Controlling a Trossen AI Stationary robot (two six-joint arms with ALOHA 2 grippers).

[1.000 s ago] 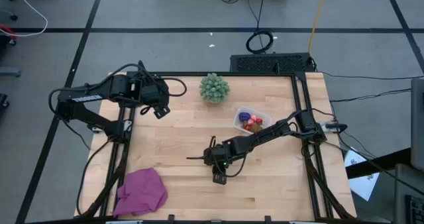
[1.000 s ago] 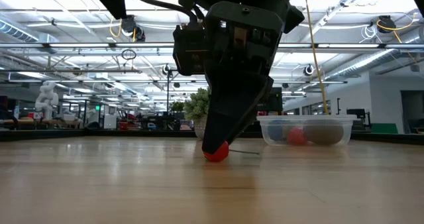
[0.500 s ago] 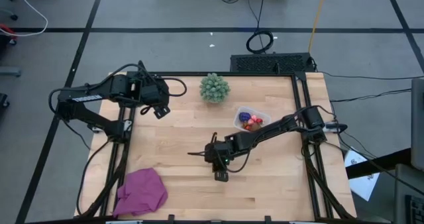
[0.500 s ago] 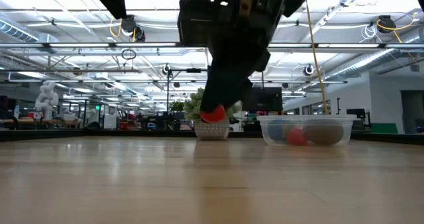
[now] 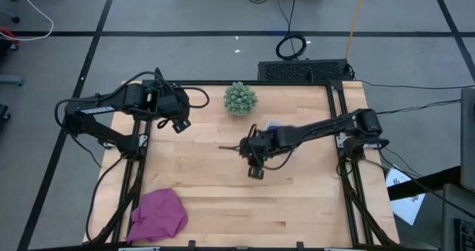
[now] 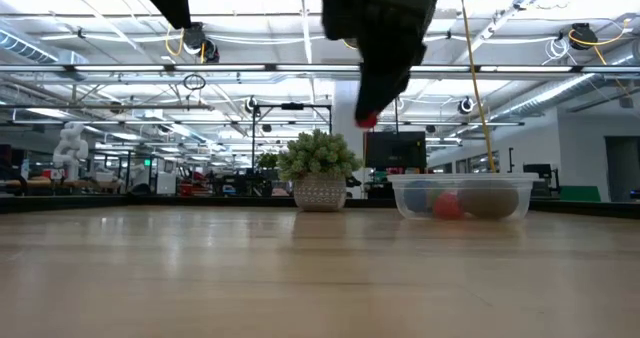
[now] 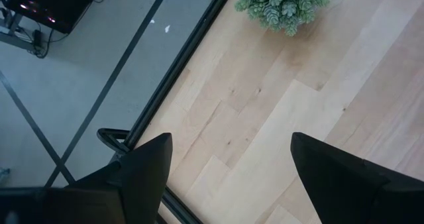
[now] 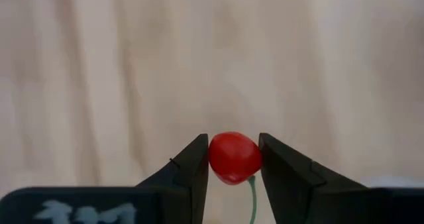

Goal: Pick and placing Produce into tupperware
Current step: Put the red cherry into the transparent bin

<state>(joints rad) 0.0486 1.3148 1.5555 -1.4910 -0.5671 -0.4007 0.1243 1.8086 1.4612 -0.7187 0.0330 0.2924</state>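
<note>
My right gripper [image 5: 254, 169] hangs above the middle of the table, shut on a small red cherry-like berry [image 8: 234, 157] with a thin green stem; it also shows high in the low view [image 6: 370, 113]. The clear tupperware [image 6: 462, 196] stands on the table at the far right. It holds a red piece [image 6: 447, 207], a brown oval [image 6: 490, 203] and a dark bluish piece. In the high view my right arm covers most of the tupperware [image 5: 273, 123]. My left gripper [image 7: 228, 177] is open and empty above the table's far left [image 5: 180, 123]. My right gripper pinches the red berry's two sides [image 8: 213, 159] between its two fingertips [image 8: 192, 164]. The fingers come from above, pointing down. The berry is lifted well clear of the table [image 6: 368, 121], and its green stem [image 8: 252, 197] runs back between the fingers.
A green spiky ball in a small pot [image 5: 240, 99] stands at the far middle, left of the tupperware, and also shows in the low view [image 6: 320, 168]. A magenta cloth [image 5: 158, 214] lies at the near left corner. Bare wood lies between them.
My right gripper, shut on the red berry, has lifted it from the table top and carried it up and toward the far right, toward the tupperware. The berry now hangs well above the table.
</note>
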